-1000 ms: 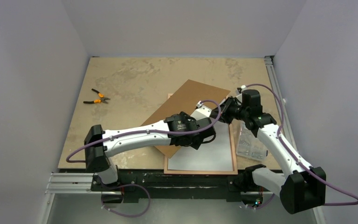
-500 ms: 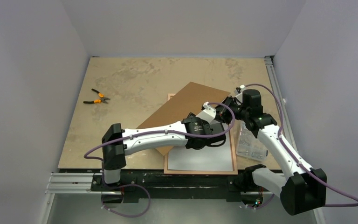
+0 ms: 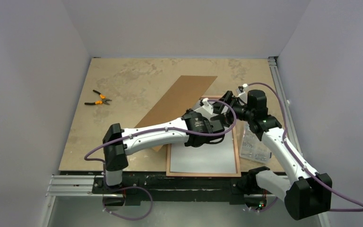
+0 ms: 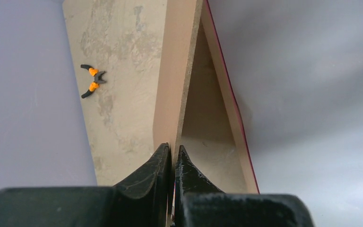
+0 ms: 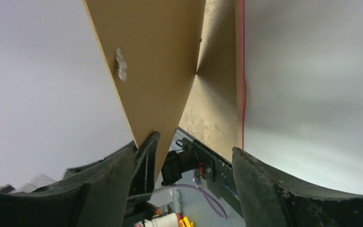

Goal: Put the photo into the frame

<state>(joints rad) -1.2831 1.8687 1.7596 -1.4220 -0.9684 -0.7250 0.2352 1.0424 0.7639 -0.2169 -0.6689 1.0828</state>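
Observation:
The frame (image 3: 238, 152) lies flat near the table's front edge, and its pink rim (image 4: 231, 104) shows in the left wrist view. A white sheet, the photo (image 3: 203, 158) with its picture side hidden, lies inside it. Above them the brown backing board (image 3: 179, 101) is raised and tilted. My left gripper (image 3: 219, 121) is shut on the board's edge (image 4: 175, 71), jaws pinched tight (image 4: 172, 156). My right gripper (image 3: 230, 107) stands open just beyond it. The board (image 5: 156, 61) rests against one of its fingers (image 5: 144, 151), and the other finger is well clear.
A clear plastic box of small parts lies to the right of the frame under the right arm. Orange-handled pliers (image 3: 98, 98) lie at the far left of the table. A metal rail (image 3: 276, 85) runs along the table's right edge.
My left gripper closed on the backing board while my right gripper let it go and opened. The board has swung up and to the left, uncovering more of the frame.

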